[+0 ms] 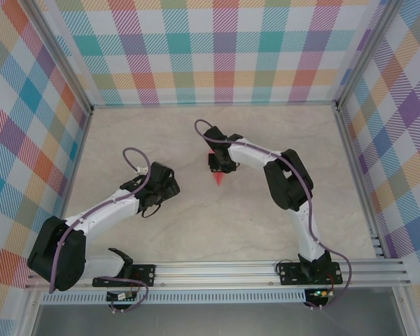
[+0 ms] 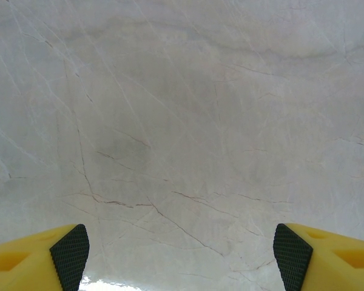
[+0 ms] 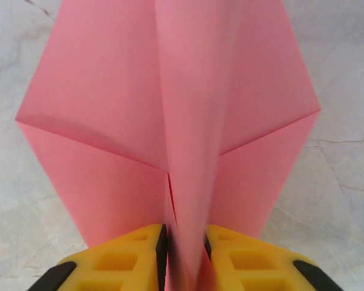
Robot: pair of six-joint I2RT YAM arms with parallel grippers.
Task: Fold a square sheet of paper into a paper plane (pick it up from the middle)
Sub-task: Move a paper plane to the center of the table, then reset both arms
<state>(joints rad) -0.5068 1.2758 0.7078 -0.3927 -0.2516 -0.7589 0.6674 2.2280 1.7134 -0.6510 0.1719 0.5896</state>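
Paper plane (image 3: 182, 121) — pink, centre ridge raised — is being released at its crease by the right gripper (image 3: 185, 245). Left gripper (image 2: 181, 251) hangs spread wide above the marble table (image 2: 182, 121)

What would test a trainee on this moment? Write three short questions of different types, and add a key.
1. True or false: the left gripper is shut on the pink paper.
2. Pick one: the right gripper pinches the pink paper at A) a side corner, B) its raised centre fold, C) no point at all.
3. Fill the gap: the left gripper's jaws stand ____ above the table.

Key: 1 false; 2 C; 3 open.
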